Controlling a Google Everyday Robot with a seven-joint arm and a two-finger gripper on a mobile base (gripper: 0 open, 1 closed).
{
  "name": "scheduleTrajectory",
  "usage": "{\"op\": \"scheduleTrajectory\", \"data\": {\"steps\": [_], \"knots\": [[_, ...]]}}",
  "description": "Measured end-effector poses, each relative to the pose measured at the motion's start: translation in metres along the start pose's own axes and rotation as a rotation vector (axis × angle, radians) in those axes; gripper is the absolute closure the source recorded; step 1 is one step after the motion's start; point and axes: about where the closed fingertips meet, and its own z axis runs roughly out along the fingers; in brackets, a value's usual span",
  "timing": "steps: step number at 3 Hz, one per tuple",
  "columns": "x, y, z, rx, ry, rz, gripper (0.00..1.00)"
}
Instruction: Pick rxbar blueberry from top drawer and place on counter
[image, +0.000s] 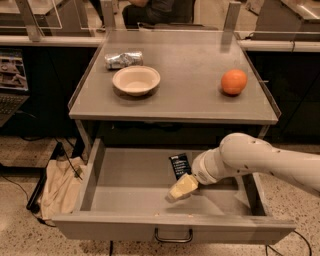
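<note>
We are seeing the tool (181, 189) hanging low inside the open top drawer (93, 170), just nearer than the rxbar blueberry (180, 165) lying on its floor; we cannot tell how wide the tool is set

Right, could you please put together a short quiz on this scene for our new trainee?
1. True or false: the small flat navy-blue wrapped snack bar already lies on the flat grey counter.
2. Where is the cream-tipped gripper? A) over the counter; B) down in the open grey metal top drawer, close to the snack bar; C) at the drawer's front handle.
3. Fill in: on the counter, the crumpled silver foil packet lies just behind the ___.
Key: 1 false, the snack bar is in the top drawer; 2 B; 3 the round cream bowl.
</note>
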Motion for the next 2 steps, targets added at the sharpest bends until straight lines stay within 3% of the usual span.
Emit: {"op": "scheduleTrajectory", "data": {"steps": [2], "knots": [[-0.0007, -0.0015, 0.0159, 0.047, 0.0, 0.005, 0.0]]}}
